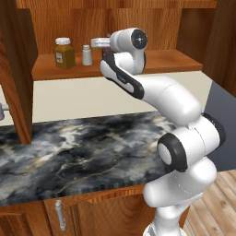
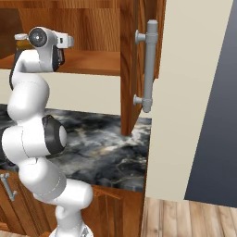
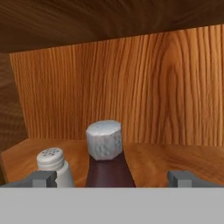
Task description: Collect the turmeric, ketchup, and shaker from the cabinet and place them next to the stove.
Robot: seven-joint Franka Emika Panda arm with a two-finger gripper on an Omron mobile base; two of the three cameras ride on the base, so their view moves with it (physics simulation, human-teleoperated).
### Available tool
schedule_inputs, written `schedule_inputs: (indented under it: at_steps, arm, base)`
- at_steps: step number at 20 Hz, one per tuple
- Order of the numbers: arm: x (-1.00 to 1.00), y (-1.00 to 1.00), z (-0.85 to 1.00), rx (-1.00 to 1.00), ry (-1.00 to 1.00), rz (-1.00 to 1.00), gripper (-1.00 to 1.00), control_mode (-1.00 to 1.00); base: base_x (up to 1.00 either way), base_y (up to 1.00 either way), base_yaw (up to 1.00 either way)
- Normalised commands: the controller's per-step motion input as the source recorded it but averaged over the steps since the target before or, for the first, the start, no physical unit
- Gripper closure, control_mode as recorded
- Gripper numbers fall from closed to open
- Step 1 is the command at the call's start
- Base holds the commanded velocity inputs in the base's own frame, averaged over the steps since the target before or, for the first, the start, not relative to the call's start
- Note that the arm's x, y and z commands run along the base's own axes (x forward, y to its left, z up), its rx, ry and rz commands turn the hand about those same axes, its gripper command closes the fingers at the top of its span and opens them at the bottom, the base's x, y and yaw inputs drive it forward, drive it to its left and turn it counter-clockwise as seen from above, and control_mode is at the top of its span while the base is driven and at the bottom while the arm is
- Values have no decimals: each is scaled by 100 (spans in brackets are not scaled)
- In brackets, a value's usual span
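Upper left of the left base view, the turmeric [image 1: 64, 53] and shaker [image 1: 86, 55] stand on the cabinet [image 1: 152, 60] shelf beside the raised arm. Right base view: arm at upper left before that shelf. Hand view: jaws spread wide and released around the ketchup [image 3: 107, 157] at bottom center, shaker [image 3: 53, 166] at lower left.
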Motion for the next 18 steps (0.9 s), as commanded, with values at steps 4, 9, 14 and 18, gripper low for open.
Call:
schedule_inputs:
  at_steps: [4,9,14,18]
  arm:
    - [6,3,-5,0,0,0,100,-100]
    - [0,3,-1,0,0,0,100,-100]
    - [0,0,0,0,0,0,100,-100]
    - [0,0,0,0,0,0,100,-100]
  base:
    - [0,0,0]
    - [0,0,0]
    - [0,0,0]
    - [0,0,0]
